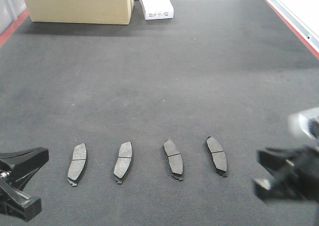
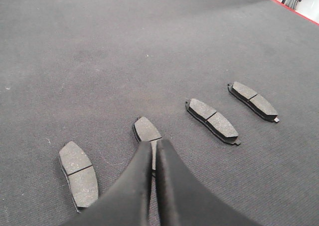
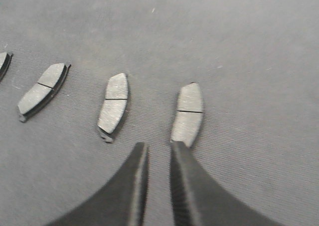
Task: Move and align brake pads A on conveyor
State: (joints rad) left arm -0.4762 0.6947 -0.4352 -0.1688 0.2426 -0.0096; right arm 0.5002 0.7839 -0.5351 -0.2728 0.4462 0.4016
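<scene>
Four brake pads A lie in a row on the dark conveyor: the leftmost, second, third and rightmost. They are spaced apart and lean at slightly different angles. My left gripper is shut and empty, hovering to the left of the leftmost pad; it shows at the bottom left. My right gripper stands open by a narrow gap, holding nothing, just short of the rightmost pad. It looks blurred in the front view.
A cardboard box and a white box stand at the belt's far end. Red strips run along the right edge and left edge. Bare belt stretches beyond the pads.
</scene>
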